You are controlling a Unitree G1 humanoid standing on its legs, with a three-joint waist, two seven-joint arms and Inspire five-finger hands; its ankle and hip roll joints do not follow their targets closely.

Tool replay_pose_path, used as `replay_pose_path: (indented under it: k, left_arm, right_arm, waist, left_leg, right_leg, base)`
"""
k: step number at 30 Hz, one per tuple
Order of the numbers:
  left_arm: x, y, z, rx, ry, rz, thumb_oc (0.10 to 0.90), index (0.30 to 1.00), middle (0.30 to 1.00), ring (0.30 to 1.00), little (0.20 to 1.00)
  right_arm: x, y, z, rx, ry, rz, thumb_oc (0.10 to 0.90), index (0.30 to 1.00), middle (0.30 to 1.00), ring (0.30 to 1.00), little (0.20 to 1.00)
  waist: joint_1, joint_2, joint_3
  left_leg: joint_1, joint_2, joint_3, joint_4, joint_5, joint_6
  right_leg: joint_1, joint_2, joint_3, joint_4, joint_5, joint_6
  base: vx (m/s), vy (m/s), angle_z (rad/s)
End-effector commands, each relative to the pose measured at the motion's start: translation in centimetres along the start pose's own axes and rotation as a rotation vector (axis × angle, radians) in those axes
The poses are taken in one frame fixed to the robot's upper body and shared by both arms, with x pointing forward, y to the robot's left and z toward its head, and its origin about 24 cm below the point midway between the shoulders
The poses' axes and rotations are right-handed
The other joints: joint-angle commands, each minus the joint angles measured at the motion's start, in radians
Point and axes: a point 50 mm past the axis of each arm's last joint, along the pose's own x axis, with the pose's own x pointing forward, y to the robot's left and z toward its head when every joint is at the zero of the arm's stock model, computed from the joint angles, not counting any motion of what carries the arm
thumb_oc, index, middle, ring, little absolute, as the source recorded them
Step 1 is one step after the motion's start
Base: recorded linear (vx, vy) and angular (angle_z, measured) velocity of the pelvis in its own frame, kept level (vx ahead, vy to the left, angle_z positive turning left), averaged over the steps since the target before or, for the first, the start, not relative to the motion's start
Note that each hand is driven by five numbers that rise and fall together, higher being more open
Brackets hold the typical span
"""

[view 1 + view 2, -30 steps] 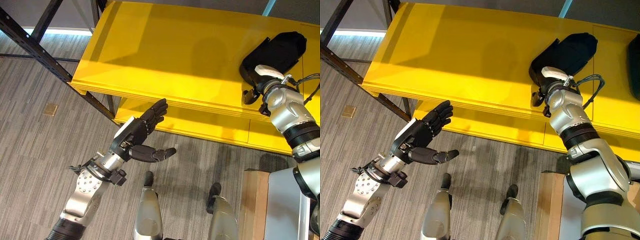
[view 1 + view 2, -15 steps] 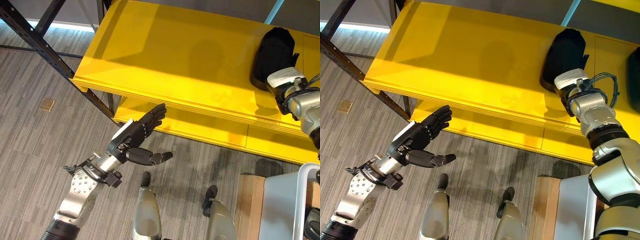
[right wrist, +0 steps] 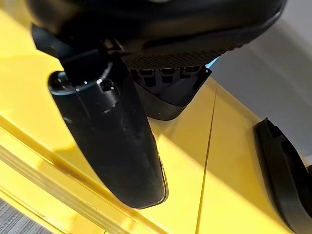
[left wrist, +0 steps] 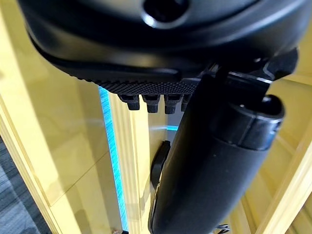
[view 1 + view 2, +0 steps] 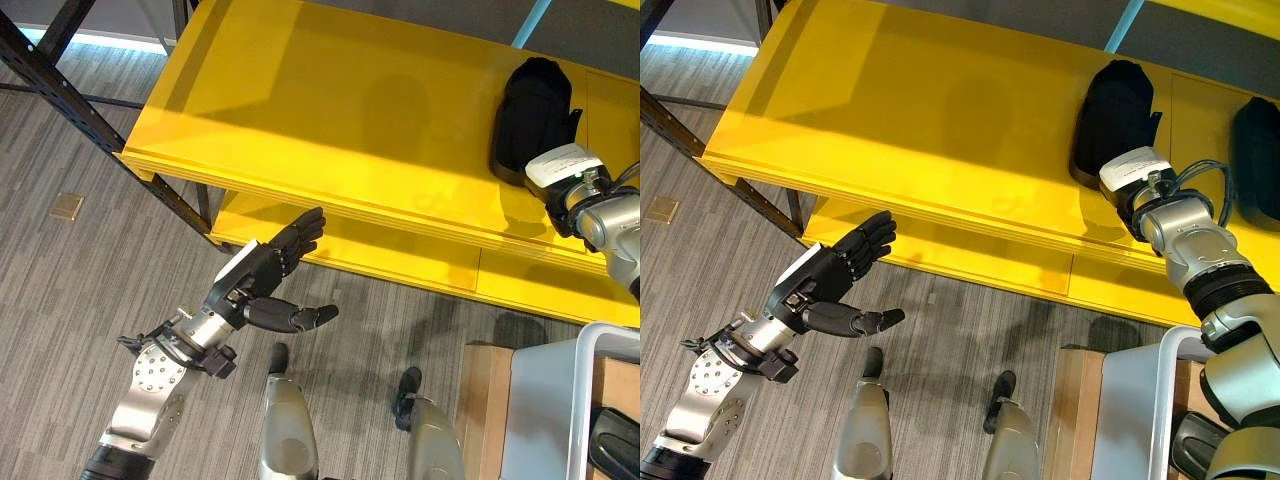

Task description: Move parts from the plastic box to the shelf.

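On the yellow shelf (image 5: 330,110) a black part (image 5: 535,105) is laid, just beyond the right hand (image 3: 117,141), whose fingers are seen straight, clasping nothing. The part is judged rigid, light, smooth-shelled; its sides should be taken. The left hand (image 5: 262,280) is held open below.

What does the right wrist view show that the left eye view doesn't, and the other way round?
Extra in the right wrist view: a second black part lying on the shelf, apart from the first. Extra in the left eye view: the left hand, open in front of the shelf's edge, and the plastic box at lower right. Shared: the yellow shelf, the right hand and the black part just past it.
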Motion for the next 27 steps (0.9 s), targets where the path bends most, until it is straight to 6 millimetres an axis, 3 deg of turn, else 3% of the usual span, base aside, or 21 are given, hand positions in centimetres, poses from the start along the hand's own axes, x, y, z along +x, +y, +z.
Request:
replay_pose_path:
  k: [1, 9, 17, 27]
  left_arm:
    - [0.5, 0.1, 4.1, 0.066, -0.245, -0.017, 0.9, 1.0, 1.0, 1.0, 1.0]
    - [0.7, -0.3, 3.8, 0.05, -0.251, 0.0, 0.9, 1.0, 1.0, 1.0, 1.0]
    - [5.4, -0.1, 3.0, 0.07, -0.231, 0.088, 0.9, 1.0, 1.0, 1.0, 1.0]
    - [9.1, -1.6, 2.7, 0.083, -0.227, 0.13, 0.9, 1.0, 1.0, 1.0, 1.0]
  right_arm:
    - [-0.4, -3.4, -2.8, -0.015, 0.179, -0.228, 0.9, 1.0, 1.0, 1.0, 1.0]
    - [-1.4, -4.5, -4.4, 0.099, 0.344, -0.561, 0.9, 1.0, 1.0, 1.0, 1.0]
    - [-1.5, -8.3, -2.7, 0.181, 0.328, -0.749, 0.9, 1.0, 1.0, 1.0, 1.0]
    - [-0.8, -9.1, 0.5, 0.188, 0.242, -0.739, 0.9, 1.0, 1.0, 1.0, 1.0]
  waist:
    - [-0.022, 0.014, -0.024]
    - [-0.026, 0.043, -0.033]
    - [-0.072, 0.019, -0.05]
    - [-0.112, 0.005, -0.042]
  left_leg:
    - [-0.023, -0.028, 0.008, -0.033, 0.023, 0.074]
    - [-0.02, -0.043, 0.003, -0.033, 0.015, 0.08]
    - [-0.048, -0.041, 0.008, -0.006, -0.007, 0.082]
    - [-0.055, -0.035, 0.016, 0.004, -0.013, 0.081]
  right_leg:
    - [0.068, 0.072, -0.003, 0.125, -0.227, -0.094]
    - [0.071, 0.064, -0.008, 0.101, -0.214, -0.081]
    - [0.023, 0.081, 0.022, 0.123, -0.216, -0.082]
    - [0.0, 0.09, 0.05, 0.145, -0.22, -0.082]
  base:
    - [-0.02, 0.045, 0.0]
    - [-0.02, 0.04, -0.01]
    - [-0.01, 0.002, -0.01]
    - [-0.01, 0.006, -0.03]
